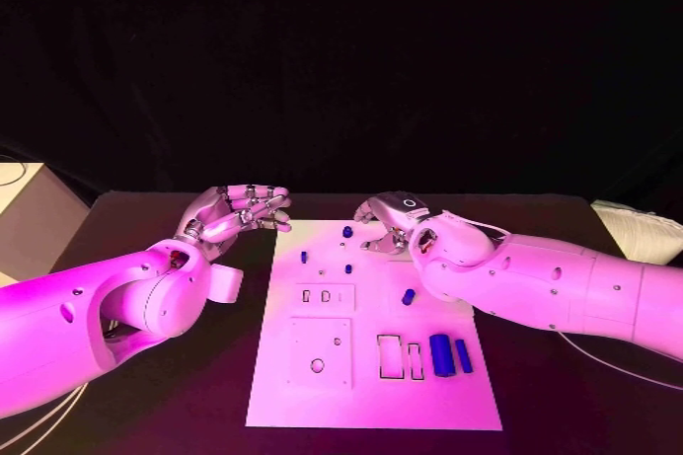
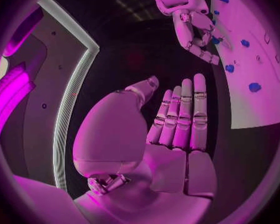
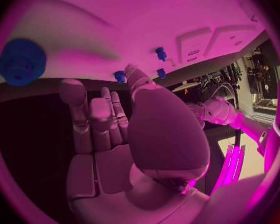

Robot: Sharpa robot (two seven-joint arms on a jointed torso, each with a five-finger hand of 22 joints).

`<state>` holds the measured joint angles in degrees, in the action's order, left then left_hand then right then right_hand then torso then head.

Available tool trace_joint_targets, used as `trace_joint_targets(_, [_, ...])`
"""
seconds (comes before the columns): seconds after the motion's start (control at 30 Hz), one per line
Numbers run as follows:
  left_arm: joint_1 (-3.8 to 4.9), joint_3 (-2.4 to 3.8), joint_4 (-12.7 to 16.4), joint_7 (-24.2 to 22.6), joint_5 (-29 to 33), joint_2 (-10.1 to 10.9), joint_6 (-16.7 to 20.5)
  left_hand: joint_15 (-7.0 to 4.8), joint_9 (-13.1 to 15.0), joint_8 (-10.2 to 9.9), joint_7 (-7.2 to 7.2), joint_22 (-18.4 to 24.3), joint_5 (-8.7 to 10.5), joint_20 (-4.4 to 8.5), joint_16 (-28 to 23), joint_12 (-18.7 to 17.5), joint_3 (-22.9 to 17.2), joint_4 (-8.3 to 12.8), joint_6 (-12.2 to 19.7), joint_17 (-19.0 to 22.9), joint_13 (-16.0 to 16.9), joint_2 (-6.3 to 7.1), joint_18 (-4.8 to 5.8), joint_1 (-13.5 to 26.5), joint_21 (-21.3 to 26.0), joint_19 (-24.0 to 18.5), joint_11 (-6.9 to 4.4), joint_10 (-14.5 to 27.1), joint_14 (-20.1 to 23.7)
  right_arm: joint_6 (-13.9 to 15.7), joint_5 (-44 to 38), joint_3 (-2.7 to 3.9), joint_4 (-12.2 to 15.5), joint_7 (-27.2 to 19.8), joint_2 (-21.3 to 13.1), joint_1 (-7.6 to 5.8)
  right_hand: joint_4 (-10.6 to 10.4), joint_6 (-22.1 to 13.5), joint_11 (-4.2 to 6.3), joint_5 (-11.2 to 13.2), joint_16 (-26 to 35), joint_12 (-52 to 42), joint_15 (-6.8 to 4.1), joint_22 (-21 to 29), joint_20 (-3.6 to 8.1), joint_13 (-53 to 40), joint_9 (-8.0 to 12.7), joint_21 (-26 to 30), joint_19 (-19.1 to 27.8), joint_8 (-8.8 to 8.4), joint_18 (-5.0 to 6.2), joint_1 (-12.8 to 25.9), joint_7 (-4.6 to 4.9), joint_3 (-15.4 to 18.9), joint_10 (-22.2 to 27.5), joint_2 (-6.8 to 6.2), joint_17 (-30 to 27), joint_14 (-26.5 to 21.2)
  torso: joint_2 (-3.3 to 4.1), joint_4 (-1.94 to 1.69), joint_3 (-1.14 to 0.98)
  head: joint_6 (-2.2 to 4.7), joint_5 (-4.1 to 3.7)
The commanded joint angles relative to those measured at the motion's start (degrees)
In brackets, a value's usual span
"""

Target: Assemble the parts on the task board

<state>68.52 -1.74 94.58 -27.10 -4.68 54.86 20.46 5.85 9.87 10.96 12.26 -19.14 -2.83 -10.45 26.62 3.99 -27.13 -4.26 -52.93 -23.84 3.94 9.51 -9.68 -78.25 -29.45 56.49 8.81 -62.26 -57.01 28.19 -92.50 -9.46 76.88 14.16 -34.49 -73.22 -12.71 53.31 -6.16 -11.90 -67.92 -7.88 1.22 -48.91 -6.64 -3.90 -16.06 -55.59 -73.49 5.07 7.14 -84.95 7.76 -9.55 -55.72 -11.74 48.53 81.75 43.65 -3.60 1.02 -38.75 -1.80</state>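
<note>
The white task board [image 1: 373,396] lies in the middle of the black table. Several small blue parts stand or lie on it: a round knob [image 1: 347,232] near the far edge, small pegs [image 1: 303,256] [image 1: 348,268], a short piece [image 1: 409,297] and two cylinders [image 1: 443,354] side by side. My right hand [image 1: 387,218] hovers over the board's far edge just right of the knob [image 3: 22,62], fingers [image 3: 90,119] partly bent and holding nothing. Beside the board's far left corner, my left hand [image 1: 242,210] is off the board, its fingers [image 2: 180,117] straight and empty.
Empty recesses mark the board: two small slots [image 1: 325,296], a square plate with a hole [image 1: 319,351] and two narrow rectangles [image 1: 400,357]. A pale box [image 1: 29,218] stands at the table's far left and a white object [image 1: 634,228] at the right edge.
</note>
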Motion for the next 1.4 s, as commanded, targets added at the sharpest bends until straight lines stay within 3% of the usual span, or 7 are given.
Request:
trace_joint_targets(0.03, [0.11, 0.06, -0.01, -0.24, 0.21, -0.05, -0.92, -0.08, -0.06, -0.31, 0.07, -0.10, -0.02, -0.03, 0.21, -0.18, -0.24, -0.04, -0.21, -0.06, -0.09, -0.18, -0.08, 0.19, -0.20, -0.36, 0.22, -0.02, 0.34, 1.01, 3.20, 0.28, 3.31, 0.20, -3.13, -0.66, -1.74, 1.58, 0.74, -0.04, -1.47, -2.02, -0.72, -2.69, 0.47, -0.18, -0.15, -2.19, -1.71, 0.46, 0.46, -1.55, 0.62, -1.04, -3.02, 0.23, 2.08, 0.73, -0.30, 0.64, -0.28, 0.33, 0.04])
trace_joint_targets(0.47, [0.09, 0.04, -0.71, -0.19, 0.24, -0.31, -1.44, -0.06, -0.06, -0.31, -0.01, -0.28, -0.01, -0.05, 0.26, -0.17, -0.33, 0.02, -0.23, -0.11, -0.09, -0.23, -0.08, 0.16, -0.41, -0.62, 0.20, -0.04, 0.52, -4.58, 14.52, 0.50, 6.48, -1.43, -13.14, -2.42, -3.81, 3.13, 1.14, 0.42, -6.14, -4.20, -0.91, -10.86, 1.30, -0.07, 0.21, -8.65, -4.70, 0.43, -1.01, -0.83, 1.20, -5.89, -9.68, -1.95, 8.55, 2.61, -0.93, 2.06, -1.11, 0.61, -0.07])
trace_joint_targets(0.7, [0.08, 0.04, -1.11, -0.11, 0.24, -0.61, -1.70, -0.06, -0.06, -0.30, -0.02, -0.33, -0.01, -0.06, 0.28, -0.16, -0.35, 0.04, -0.24, -0.13, -0.09, -0.23, -0.08, 0.16, -0.46, -0.69, 0.19, -0.05, 0.54, -9.27, 13.62, 0.49, 4.72, -1.58, -13.69, -2.47, -3.79, 2.32, 1.73, 1.33, -6.56, -4.09, -1.37, -11.28, 1.14, -0.51, 0.50, -8.68, -4.40, -0.25, -0.94, 1.78, 0.77, -3.67, -10.23, -2.52, 8.74, 2.34, -0.92, 2.04, -1.22, 0.78, -0.22])
trace_joint_targets(0.83, [0.07, 0.04, -1.25, -0.08, 0.24, -0.71, -1.80, -0.06, -0.06, -0.30, -0.02, -0.33, -0.01, -0.06, 0.28, -0.16, -0.35, 0.04, -0.24, -0.13, -0.09, -0.23, -0.08, 0.16, -0.46, -0.69, 0.19, -0.05, 0.54, -9.74, 12.80, 0.45, 3.70, -1.37, -12.89, -2.33, -3.73, 1.42, 2.93, 1.17, -8.73, -9.62, -2.38, -15.26, 1.76, -4.27, 0.67, -11.94, -5.85, -0.81, -1.63, 1.72, 0.09, 0.00, -17.39, -2.50, 12.39, 3.05, -0.77, 1.95, -1.20, 0.64, -0.20])
trace_joint_targets(0.97, [0.07, 0.04, -1.45, -0.04, 0.24, -0.79, -1.91, -0.06, -0.06, -0.30, -0.02, -0.33, -0.01, -0.06, 0.28, -0.16, -0.35, 0.04, -0.24, -0.13, -0.09, -0.23, -0.08, 0.16, -0.46, -0.69, 0.19, -0.05, 0.54, -8.71, 12.41, 0.43, 2.67, -1.27, -11.57, -2.12, -4.05, 0.77, 3.58, 0.80, -13.65, -35.86, -3.26, -22.52, 2.05, -28.85, 0.38, -17.97, -8.29, -0.63, -3.08, -0.53, 0.03, 9.91, -14.26, 0.10, 21.29, 4.53, -0.69, 1.81, -1.22, 0.45, -0.16])
trace_joint_targets(1.13, [0.07, 0.04, -1.63, 0.01, 0.24, -0.86, -2.03, -0.06, -0.06, -0.30, -0.02, -0.33, -0.01, -0.06, 0.28, -0.16, -0.35, 0.04, -0.24, -0.13, -0.09, -0.23, -0.08, 0.16, -0.46, -0.69, 0.19, -0.05, 0.54, -7.11, 12.45, 0.43, 1.79, -0.69, -10.50, -2.01, -3.92, 2.04, 3.01, -1.58, -18.70, -71.39, -2.20, -30.01, 1.74, -70.83, 0.07, -24.39, -11.06, 0.38, -4.39, -0.47, 0.36, 10.42, -24.72, 1.99, 32.15, 6.40, -0.49, 1.52, -1.28, 0.42, -0.30])
trace_joint_targets(1.4, [0.06, 0.04, -1.84, 0.13, 0.19, -0.93, -2.17, -0.06, -0.06, -0.30, -0.02, -0.33, -0.01, -0.06, 0.28, -0.16, -0.35, 0.04, -0.24, -0.13, -0.09, -0.23, -0.08, 0.16, -0.46, -0.69, 0.19, -0.05, 0.54, -5.25, 12.64, 0.45, 1.23, 0.80, -9.92, -1.98, -3.90, 2.72, 2.36, -3.67, -20.89, -79.33, -1.64, -35.22, 1.17, -81.93, 0.05, -29.01, -13.38, 1.05, -5.57, 0.11, 0.76, 9.55, -31.13, 2.76, 37.77, 7.48, -0.25, 1.44, -1.31, 0.30, -0.37])
